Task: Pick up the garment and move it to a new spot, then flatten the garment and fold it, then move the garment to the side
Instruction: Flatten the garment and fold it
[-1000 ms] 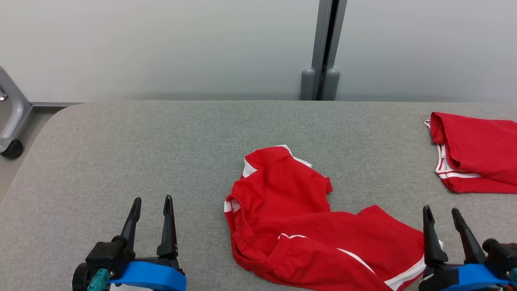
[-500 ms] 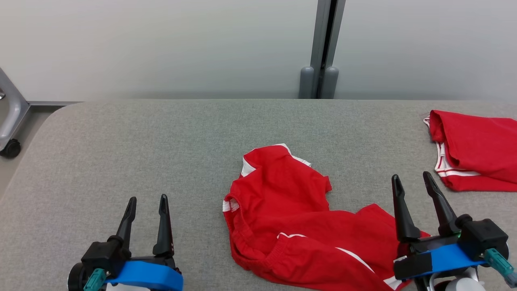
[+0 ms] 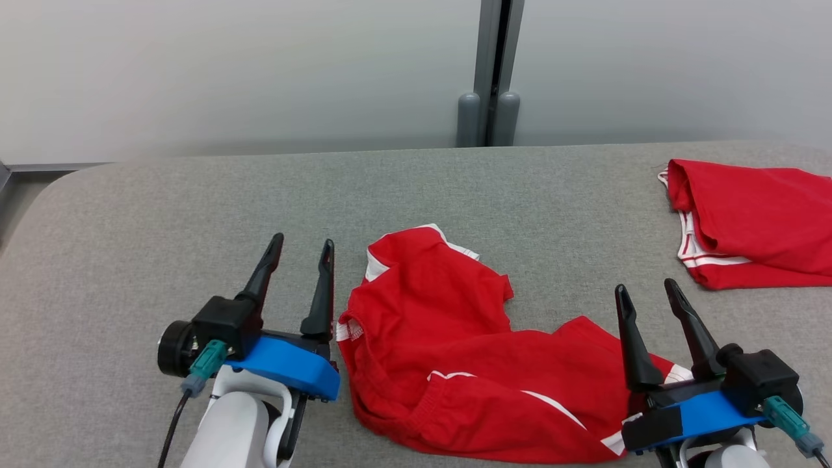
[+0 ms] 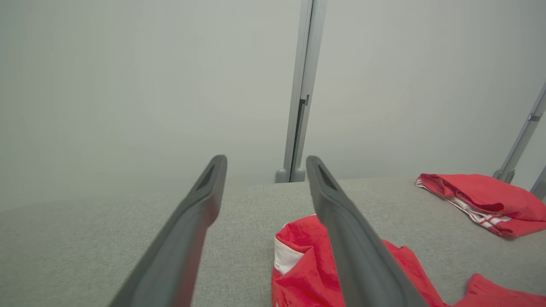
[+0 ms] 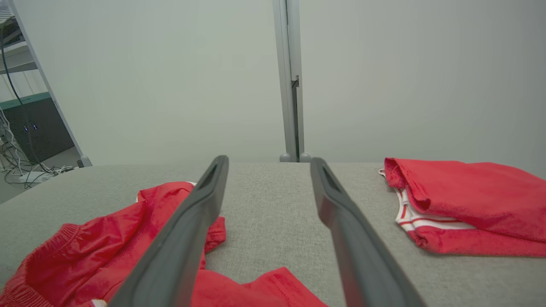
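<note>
While garment [image 5: 76, 251] lies crumpled, right-wrist view catches cables [image 5: 25, 174].

This looks like a robotics laboratory or a test room, not a home. The work surface is a wide table [image 3: 162, 214] with rounded corners, covered in grey felt-like cloth. Behind it stand plain pale partition panels [image 3: 227, 71], joined by a grey metal post [image 3: 489, 65]. In the right wrist view, beside the panels, a metal rack [image 5: 47, 85] holds a dark device [image 5: 38, 132] with small lights, and loose cables [image 5: 25, 172] lie on the floor. On the table lie a crumpled red garment [image 3: 455, 351] and a folded red garment [image 3: 747, 214] of the same kind.
</note>
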Robot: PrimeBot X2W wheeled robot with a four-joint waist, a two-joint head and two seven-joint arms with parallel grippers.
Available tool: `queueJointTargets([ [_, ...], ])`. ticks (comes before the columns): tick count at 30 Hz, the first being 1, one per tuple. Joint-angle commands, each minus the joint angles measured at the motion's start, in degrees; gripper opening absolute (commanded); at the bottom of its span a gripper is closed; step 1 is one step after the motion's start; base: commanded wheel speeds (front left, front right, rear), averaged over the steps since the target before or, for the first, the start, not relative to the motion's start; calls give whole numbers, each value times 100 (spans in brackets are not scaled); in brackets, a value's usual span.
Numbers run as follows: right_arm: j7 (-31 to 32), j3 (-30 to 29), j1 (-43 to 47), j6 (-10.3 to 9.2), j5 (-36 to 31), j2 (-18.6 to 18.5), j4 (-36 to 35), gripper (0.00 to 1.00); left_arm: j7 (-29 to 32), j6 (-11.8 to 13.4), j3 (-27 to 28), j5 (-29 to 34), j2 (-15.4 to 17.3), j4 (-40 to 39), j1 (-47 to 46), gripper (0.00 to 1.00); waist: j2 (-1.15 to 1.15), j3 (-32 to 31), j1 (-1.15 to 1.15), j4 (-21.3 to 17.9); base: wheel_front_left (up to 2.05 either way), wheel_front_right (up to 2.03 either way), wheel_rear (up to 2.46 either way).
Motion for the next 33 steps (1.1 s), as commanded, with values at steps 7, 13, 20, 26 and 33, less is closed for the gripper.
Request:
queueJointTargets([
  [7,-28,-43,-73,1,27,-6,72,100,455,-63,-488,-66,16,706,-288,100,0,93,-1,-168,0,0,0],
  [13,-29,-97,-127,1,8,-7,63,100,624,-81,-770,-146,92,1381,-304,100,0,227,-1,-219,0,0,0],
  [20,-28,-110,-158,1,28,-6,133,100,681,-85,-853,-218,183,2133,-384,100,0,274,-1,-245,0,0,0],
  [26,-28,-112,-160,1,52,-6,204,100,800,-75,-903,-300,174,2645,-394,100,0,243,-1,-267,0,0,0],
  [33,-28,-84,-224,1,74,-6,244,100,891,-79,-1070,-442,124,3115,-544,0,0,261,-1,-286,0,0,0],
])
